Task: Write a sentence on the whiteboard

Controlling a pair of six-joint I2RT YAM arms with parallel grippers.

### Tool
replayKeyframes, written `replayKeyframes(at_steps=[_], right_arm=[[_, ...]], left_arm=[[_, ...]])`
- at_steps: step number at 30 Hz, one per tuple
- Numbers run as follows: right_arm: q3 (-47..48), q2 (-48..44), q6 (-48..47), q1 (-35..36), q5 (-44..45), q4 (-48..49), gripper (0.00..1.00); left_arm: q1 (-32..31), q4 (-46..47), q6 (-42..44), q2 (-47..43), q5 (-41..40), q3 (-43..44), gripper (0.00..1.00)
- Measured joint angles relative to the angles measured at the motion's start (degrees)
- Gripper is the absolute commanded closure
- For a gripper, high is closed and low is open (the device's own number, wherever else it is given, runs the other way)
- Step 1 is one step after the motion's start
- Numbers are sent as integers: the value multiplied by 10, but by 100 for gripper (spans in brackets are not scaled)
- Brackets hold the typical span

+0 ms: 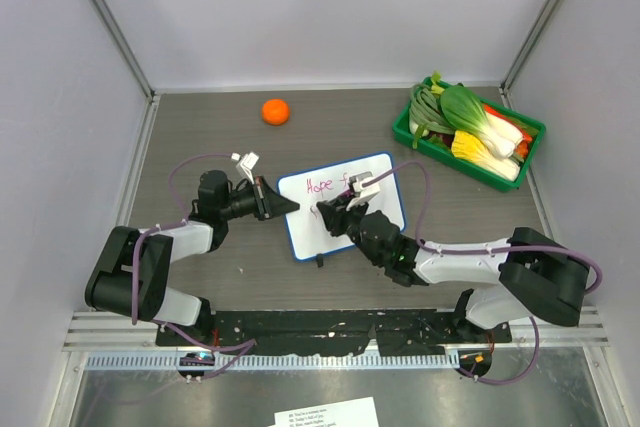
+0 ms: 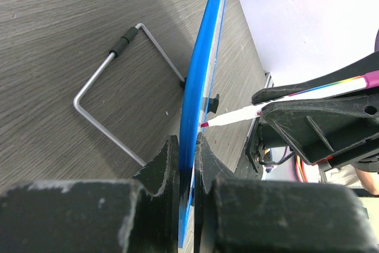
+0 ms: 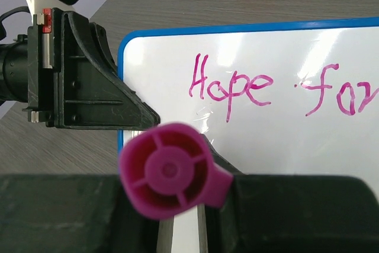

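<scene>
The left gripper is clamping the left edge of the whiteboard, its fingers pressing both sides of the blue frame. The whiteboard is sitting mid-table, with a wire stand reaching out behind it. The sentence is reading "Hope for" in pink. The right gripper is gripping a pink marker, tip at the board face; contact unclear. An orange is lying far and left of centre, a green vegetable tray far right.

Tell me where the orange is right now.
In the top view, the orange sits alone on the table at the far side, beyond the whiteboard and left of the green vegetable tray.
</scene>
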Motion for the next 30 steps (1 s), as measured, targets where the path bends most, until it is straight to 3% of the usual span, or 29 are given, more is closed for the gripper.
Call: replayKeyframes(at_steps=[30], right_arm=[[-24,-25,12,11,-3,-27,99]], left_arm=[[0,0,1,0,0,0,100]])
